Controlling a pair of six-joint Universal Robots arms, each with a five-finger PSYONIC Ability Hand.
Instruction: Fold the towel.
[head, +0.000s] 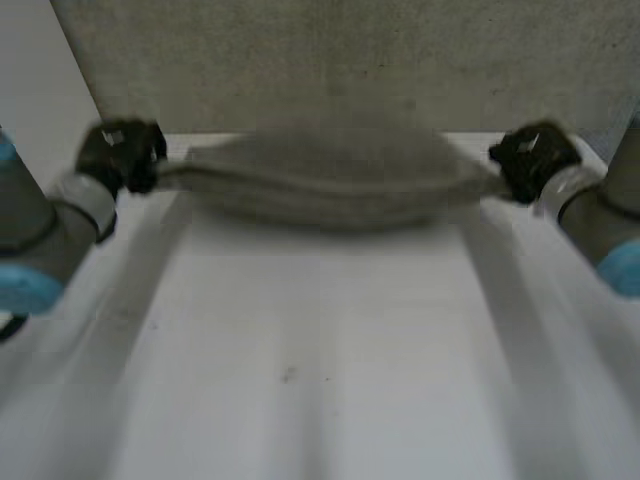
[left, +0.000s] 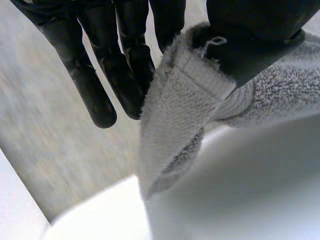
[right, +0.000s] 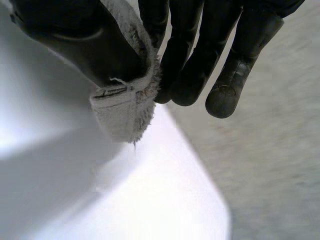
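A grey towel (head: 320, 180) hangs stretched between my two hands over the far end of the white table (head: 320, 350), sagging a little in the middle. My left hand (head: 122, 152) holds its left end; in the left wrist view the thumb (left: 260, 35) pinches the towel's corner (left: 185, 105) against the fingers (left: 95, 85). My right hand (head: 535, 158) holds the right end; in the right wrist view the thumb (right: 85, 45) presses the hemmed corner (right: 122, 107) against the fingers (right: 225, 75). Both corners stick out below the pinch.
Beyond the table's far edge stands a grey concrete wall (head: 330, 60). The white tabletop stretches from the towel toward me. A small dark speck (head: 288, 375) marks the table's middle.
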